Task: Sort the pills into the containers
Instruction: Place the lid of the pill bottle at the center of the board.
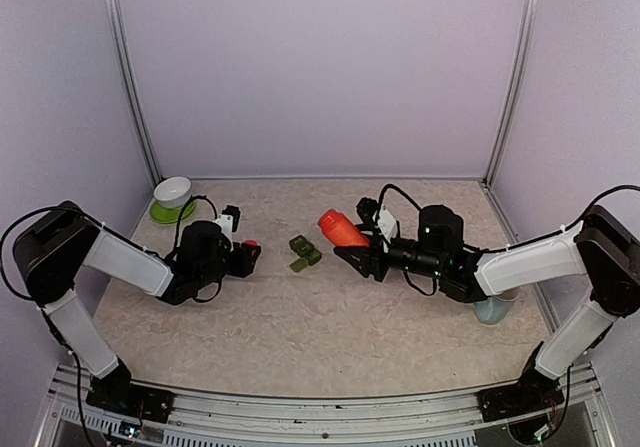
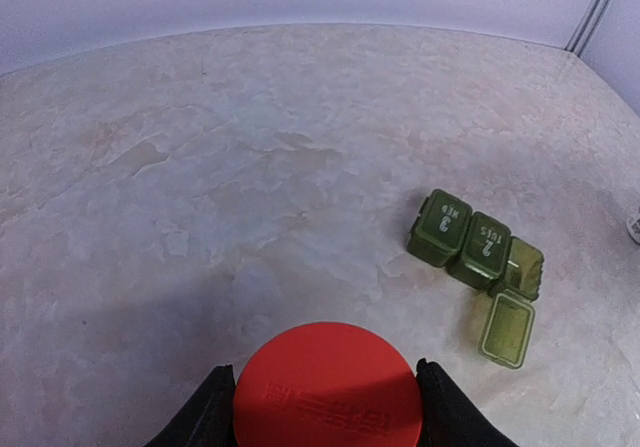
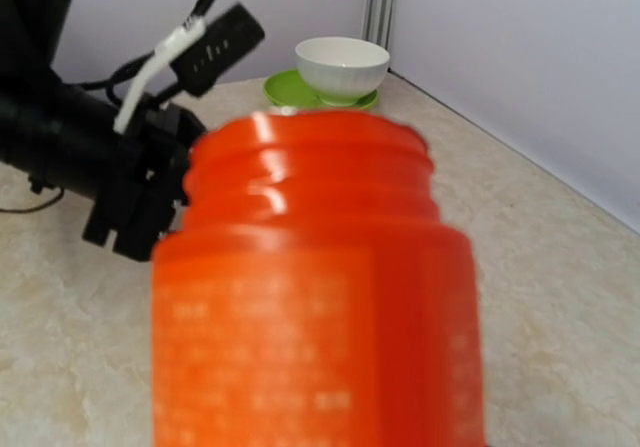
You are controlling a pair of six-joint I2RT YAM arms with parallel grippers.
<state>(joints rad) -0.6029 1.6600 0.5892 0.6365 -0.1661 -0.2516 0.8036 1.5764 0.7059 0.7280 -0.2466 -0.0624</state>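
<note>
My left gripper (image 2: 327, 407) is shut on a round red cap (image 2: 327, 387), one black finger on each side; in the top view that gripper (image 1: 250, 252) hovers left of centre. The containers (image 2: 470, 247), a dark green strip of three joined boxes, lie on the table to its right, and the nearest box has its lid (image 2: 508, 329) flipped open. My right gripper (image 1: 352, 245) is shut on an uncapped orange pill bottle (image 3: 320, 297), tilted with its mouth toward the containers (image 1: 305, 251). The bottle hides the right fingers in the wrist view. No pills show.
A white bowl (image 1: 172, 192) on a green saucer (image 1: 168, 212) stands at the back left. A pale blue mug (image 1: 493, 310) sits under my right forearm. The left arm (image 3: 110, 157) fills the left of the right wrist view. Pale walls enclose the table.
</note>
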